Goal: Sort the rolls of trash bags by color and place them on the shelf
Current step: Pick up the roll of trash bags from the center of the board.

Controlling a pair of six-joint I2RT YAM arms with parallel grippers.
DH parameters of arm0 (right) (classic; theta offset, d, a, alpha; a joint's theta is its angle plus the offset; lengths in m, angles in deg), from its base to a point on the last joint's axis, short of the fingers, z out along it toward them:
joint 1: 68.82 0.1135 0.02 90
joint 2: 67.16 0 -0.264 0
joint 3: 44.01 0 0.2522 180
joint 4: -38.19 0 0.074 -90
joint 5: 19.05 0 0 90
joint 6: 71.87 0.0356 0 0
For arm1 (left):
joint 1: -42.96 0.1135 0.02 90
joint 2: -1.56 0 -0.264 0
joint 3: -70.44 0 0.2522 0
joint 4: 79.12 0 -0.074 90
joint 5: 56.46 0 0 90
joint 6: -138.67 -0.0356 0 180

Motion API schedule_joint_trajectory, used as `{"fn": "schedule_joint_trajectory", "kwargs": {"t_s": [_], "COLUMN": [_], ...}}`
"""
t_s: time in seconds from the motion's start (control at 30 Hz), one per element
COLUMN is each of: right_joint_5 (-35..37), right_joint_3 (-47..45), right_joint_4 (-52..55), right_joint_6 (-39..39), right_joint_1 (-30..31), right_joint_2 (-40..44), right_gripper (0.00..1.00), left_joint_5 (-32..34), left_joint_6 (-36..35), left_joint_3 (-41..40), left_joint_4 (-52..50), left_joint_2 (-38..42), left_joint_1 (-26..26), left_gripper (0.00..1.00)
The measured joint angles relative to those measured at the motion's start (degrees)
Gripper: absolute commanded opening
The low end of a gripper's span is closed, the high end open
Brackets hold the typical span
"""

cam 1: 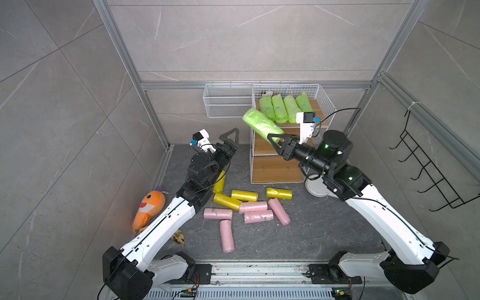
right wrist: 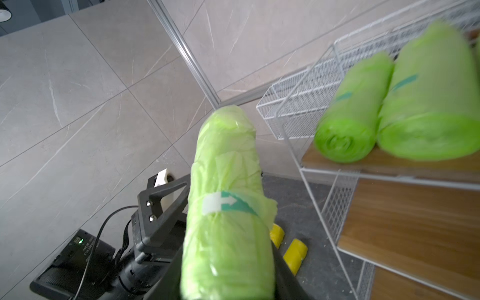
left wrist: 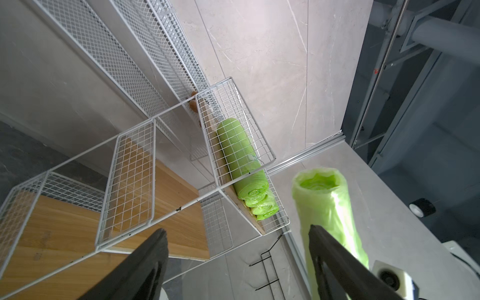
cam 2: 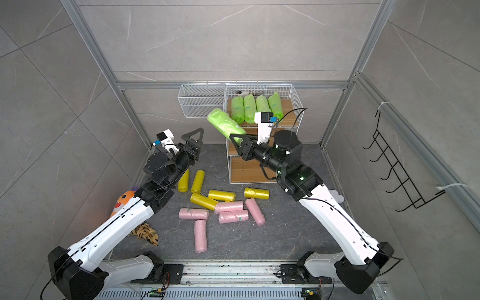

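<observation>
A lime green roll [cam 1: 262, 126] [cam 2: 224, 124] hangs in the air beside the top tier of the shelf [cam 1: 326, 102] [cam 2: 246, 168], with my right gripper [cam 1: 275, 140] [right wrist: 228, 272] shut on its lower end. Several green rolls [cam 1: 279, 109] lie side by side on the top board. My left gripper [cam 1: 230, 136] [left wrist: 239, 259] stands open and empty, to the left of the held roll and clear of it. Yellow rolls [cam 1: 244, 195] and pink rolls [cam 1: 253, 207] lie loose on the dark floor. The two lower boards are bare.
A long white wire basket [cam 1: 227, 104] hangs on the back wall beside the shelf. An orange plush shark [cam 1: 149, 205] lies at the left under my left arm. A black hook rack [cam 1: 428, 168] is on the right wall. A patterned scrap [cam 2: 145, 232] lies near the front left.
</observation>
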Motion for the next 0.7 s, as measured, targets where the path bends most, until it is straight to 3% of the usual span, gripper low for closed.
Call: {"fn": "schedule_joint_trajectory", "kwargs": {"t_s": [0.37,0.7], "right_joint_5": [9.7,21.1], "right_joint_3": [31.4,52.1], "right_joint_4": [24.4,40.7], "right_joint_6": [-12.2,-20.1], "right_joint_1": [-9.5,-15.7], "right_joint_2": [-6.3,-19.3], "right_gripper": [0.29,0.29], "left_joint_5": [-6.5,-11.3], "left_joint_6": [-19.4,-24.1], "left_joint_3": [15.0,15.6], "left_joint_4": [-16.7,-20.5], "left_joint_2": [-6.7,-8.3], "left_joint_1": [0.0,0.0], "left_gripper": [0.86,0.86]}}
